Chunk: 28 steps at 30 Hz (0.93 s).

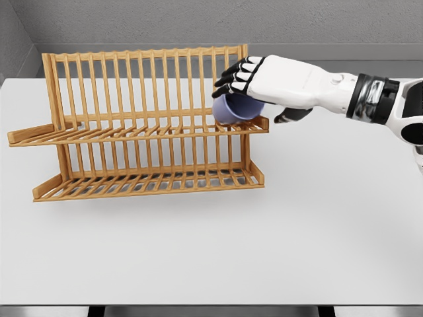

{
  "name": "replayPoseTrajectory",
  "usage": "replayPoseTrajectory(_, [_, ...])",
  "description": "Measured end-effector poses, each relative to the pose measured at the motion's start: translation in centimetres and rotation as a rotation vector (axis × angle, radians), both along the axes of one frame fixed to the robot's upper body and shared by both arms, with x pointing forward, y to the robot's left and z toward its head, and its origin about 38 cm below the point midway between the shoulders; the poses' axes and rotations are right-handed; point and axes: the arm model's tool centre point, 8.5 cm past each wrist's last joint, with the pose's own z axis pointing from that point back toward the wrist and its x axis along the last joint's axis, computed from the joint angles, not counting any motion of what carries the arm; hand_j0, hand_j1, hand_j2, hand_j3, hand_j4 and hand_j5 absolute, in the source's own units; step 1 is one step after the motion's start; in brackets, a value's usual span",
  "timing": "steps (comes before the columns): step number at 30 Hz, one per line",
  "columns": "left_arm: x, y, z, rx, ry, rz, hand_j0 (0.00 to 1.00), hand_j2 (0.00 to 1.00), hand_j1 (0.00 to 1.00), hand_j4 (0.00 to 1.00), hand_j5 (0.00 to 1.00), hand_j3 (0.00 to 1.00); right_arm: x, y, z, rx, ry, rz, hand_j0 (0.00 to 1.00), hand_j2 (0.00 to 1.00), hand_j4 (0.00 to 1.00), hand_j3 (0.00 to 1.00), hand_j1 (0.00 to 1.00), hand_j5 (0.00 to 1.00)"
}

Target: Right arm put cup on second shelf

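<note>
A small lavender cup (pixel 232 109) is held tilted on its side at the right end of the upper shelf (pixel 132 134) of a wooden two-tier rack (pixel 142 125). My right hand (pixel 246 84) comes in from the right and is shut on the cup, its black fingertips (pixel 228 80) curled over the cup's top. The cup's lower edge is at or just above the upper shelf's slats; I cannot tell whether it touches. The lower shelf (pixel 149 183) holds nothing. No left arm shows.
The rack stands on a white table (pixel 297 231), toward the back left. Its tall slatted back rises behind the cup. Grey walls run behind the table, and the table's front edge lies near the bottom of the view.
</note>
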Motion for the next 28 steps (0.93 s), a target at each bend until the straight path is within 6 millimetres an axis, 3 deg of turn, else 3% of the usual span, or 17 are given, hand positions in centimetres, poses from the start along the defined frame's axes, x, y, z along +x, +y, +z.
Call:
replayPoseTrajectory(6, [0.0,0.0,0.0,0.000,0.000,0.000,1.00,1.00,1.00,1.00,1.00,1.00,0.0,-0.3,0.6,0.009,-0.010,-0.003,1.00,1.00,1.00,1.00,1.00,1.00])
replayPoseTrajectory(11, [0.0,0.0,0.0,0.000,0.000,0.000,1.00,1.00,1.00,1.00,1.00,1.00,0.1,-4.5,3.2,0.034,-0.084,-0.084,1.00,1.00,1.00,1.00,1.00,1.00])
replayPoseTrajectory(15, [0.0,0.0,0.0,0.000,0.000,0.000,1.00,1.00,1.00,1.00,1.00,1.00,-0.9,-9.7,1.8,0.033,-0.065,-0.187,1.00,1.00,1.00,1.00,1.00,1.00])
replayPoseTrajectory(18, [0.0,0.0,0.0,0.000,0.000,0.000,1.00,1.00,1.00,1.00,1.00,1.00,-1.2,-11.8,1.0,0.026,-0.046,-0.234,1.00,1.00,1.00,1.00,1.00,1.00])
replayPoseTrajectory(19, [0.0,0.0,0.0,0.000,0.000,0.000,1.00,1.00,1.00,1.00,1.00,1.00,-1.3,-12.3,-0.4,0.022,-0.012,-0.249,1.00,1.00,1.00,1.00,1.00,1.00])
replayPoseTrajectory(24, [0.0,0.0,0.0,0.000,0.000,0.000,1.00,1.00,1.00,1.00,1.00,1.00,-2.1,-13.3,-2.8,0.011,0.038,-0.260,1.00,1.00,1.00,1.00,1.00,1.00])
replayPoseTrajectory(28, [0.0,0.0,0.0,0.000,0.000,0.000,1.00,1.00,1.00,1.00,1.00,1.00,-2.1,-13.2,-2.8,0.017,0.033,-0.253,1.00,1.00,1.00,1.00,1.00,1.00])
